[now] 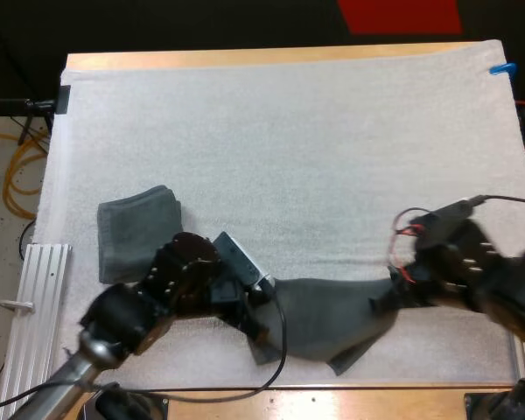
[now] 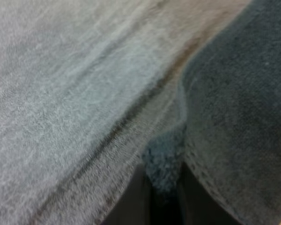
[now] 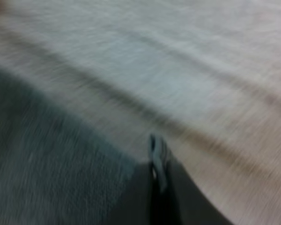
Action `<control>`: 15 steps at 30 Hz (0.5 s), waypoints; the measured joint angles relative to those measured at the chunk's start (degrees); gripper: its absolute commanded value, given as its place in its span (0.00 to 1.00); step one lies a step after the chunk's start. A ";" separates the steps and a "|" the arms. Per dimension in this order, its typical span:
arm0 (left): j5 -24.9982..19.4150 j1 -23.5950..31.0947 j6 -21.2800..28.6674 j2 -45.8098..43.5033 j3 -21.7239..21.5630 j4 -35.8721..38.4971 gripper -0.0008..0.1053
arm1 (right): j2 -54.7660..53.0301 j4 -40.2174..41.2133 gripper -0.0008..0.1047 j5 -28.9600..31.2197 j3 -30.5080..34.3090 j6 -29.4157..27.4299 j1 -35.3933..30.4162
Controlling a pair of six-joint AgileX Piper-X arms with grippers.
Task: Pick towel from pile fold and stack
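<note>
Your left gripper (image 2: 161, 174) is pinched on a tuft of the towel (image 1: 324, 317) at its left end; the two fingers (image 2: 131, 201) press the cloth from both sides. Your right gripper (image 3: 158, 169) is clamped on a thin edge at the towel's right end. Between them the towel is drawn out lengthwise, high over the near part of the mat (image 1: 289, 149), with a loose corner hanging toward the table (image 1: 359, 398) edge. A folded towel (image 1: 138, 229) lies flat on the mat's left side, just beyond your left arm and apart from the stretched one.
</note>
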 measured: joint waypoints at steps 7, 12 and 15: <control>-2.99 8.34 -0.11 12.13 7.64 -20.11 0.01 | 13.65 -20.79 0.01 6.31 6.40 0.00 -3.45; -3.00 14.02 1.03 22.74 7.66 -33.97 0.01 | 23.42 -35.21 0.01 6.52 6.35 -0.70 -8.86; -3.00 16.32 1.22 27.64 7.66 -41.40 0.01 | 27.74 -39.95 0.01 6.52 5.44 -1.61 -11.92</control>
